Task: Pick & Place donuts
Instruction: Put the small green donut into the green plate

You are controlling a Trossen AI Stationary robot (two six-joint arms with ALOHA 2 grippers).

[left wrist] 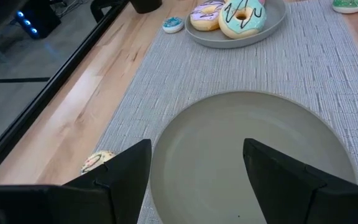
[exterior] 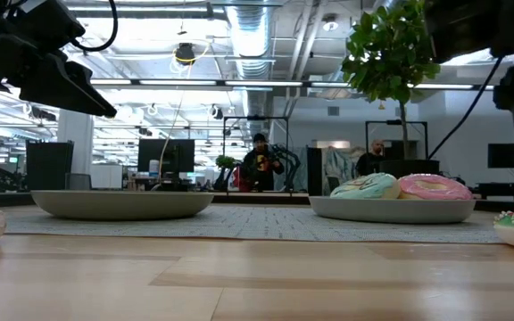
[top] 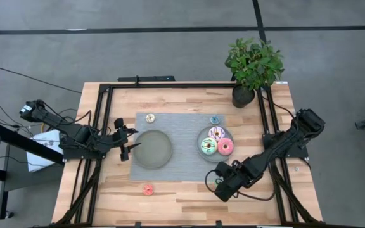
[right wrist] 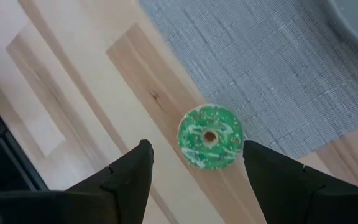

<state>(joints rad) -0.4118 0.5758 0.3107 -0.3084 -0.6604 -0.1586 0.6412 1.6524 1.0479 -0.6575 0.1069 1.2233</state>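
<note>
three large donuts (top: 215,141) lie flat, holes up, on one plate (top: 201,135); small green donut (right wrist: 210,137) flat under right claw (right wrist: 194,165), spread open and empty; left claw (left wrist: 197,168) likewise; no writing legible.

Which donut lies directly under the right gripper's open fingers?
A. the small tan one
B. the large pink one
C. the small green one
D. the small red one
C: the right wrist view shows the small green donut lying between the open fingers of the right gripper, at the edge of the grey mat.
</note>
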